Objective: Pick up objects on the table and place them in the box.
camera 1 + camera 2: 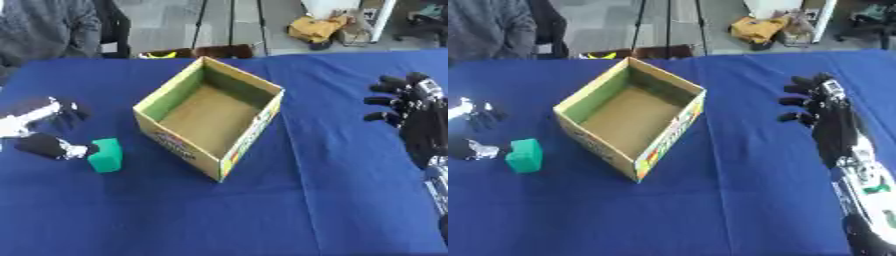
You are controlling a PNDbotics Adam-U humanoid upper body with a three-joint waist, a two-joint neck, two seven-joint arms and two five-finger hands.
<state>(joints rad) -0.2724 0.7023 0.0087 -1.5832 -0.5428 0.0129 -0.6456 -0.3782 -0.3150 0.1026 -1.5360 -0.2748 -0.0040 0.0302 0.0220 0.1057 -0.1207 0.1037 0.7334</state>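
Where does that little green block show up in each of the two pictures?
Left eye view: the green block lies at the left, on the blue cloth, just right of the left hand.
Right eye view: it lies nearer the left edge.
Shared landmark: the open cardboard box, to the block's right in both views.

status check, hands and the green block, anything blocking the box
Left hand at green block, grip not clear. Right hand open, idle at right. Block on cloth left of box, box empty. Nothing in the way.
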